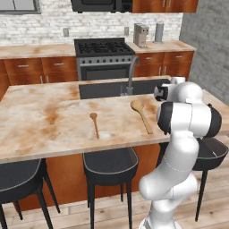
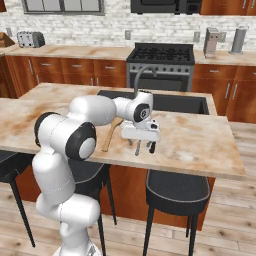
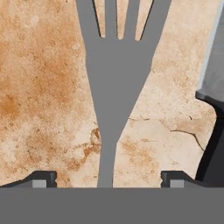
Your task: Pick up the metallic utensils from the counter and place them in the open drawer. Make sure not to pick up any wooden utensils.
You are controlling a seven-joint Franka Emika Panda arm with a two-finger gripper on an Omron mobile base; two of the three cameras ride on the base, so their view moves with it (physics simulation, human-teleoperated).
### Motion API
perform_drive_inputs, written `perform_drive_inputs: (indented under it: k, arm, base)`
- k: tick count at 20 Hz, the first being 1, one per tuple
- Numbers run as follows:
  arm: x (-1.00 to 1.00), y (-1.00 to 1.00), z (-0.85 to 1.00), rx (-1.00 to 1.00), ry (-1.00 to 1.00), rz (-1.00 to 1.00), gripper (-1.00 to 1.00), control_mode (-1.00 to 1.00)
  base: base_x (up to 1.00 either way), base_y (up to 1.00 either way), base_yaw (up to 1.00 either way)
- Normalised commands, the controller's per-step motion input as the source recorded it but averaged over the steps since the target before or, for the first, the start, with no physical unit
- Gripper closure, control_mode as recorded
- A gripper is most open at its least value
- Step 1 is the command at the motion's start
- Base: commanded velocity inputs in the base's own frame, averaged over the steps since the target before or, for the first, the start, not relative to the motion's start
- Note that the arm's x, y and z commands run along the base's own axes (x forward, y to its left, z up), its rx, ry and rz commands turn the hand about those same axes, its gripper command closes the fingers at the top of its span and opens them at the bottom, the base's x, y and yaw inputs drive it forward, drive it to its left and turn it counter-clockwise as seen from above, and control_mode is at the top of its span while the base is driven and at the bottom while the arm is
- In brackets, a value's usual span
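A silver-grey fork lies flat on the stained beige counter, tines pointing to the top of the hand view. Its thin handle runs down between my two fingertips, which stand wide apart on either side without touching it. My gripper is open, and hangs low over the counter's right part. A second utensil, grey with a dark part, shows at the right edge of the hand view. The short wooden spoon and the long one lie left of the arm. The open drawer is out of view.
The dark sink and curved faucet are set in the counter behind the spoons. Black stools stand under the near edge. A stove and wall cabinets line the back.
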Motion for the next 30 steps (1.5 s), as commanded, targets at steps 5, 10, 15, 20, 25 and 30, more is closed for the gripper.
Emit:
perform_drive_inputs:
  k: [5,10,15,20,25,30]
  arm:
    - [0.00,0.00,-0.18,0.00,0.00,0.00,-1.00,-1.00]
    - [-0.05,0.00,-0.29,0.00,0.00,0.00,1.00,-1.00]
    - [-0.01,0.00,-0.08,0.00,0.05,0.00,1.00,-1.00]
    - [0.00,0.00,-0.06,0.00,0.06,0.00,1.00,-1.00]
    - [-0.13,0.00,0.11,0.00,0.00,0.00,1.00,-1.00]
    - [-0.49,0.00,0.77,0.06,-0.12,0.00,1.00,-1.00]
  base:
    - [0.00,0.00,0.00]
    - [0.00,0.00,0.00]
    - [0.00,0.00,0.00]
    - [0.00,0.00,0.00]
    - [0.00,0.00,0.00]
    - [0.00,0.00,0.00]
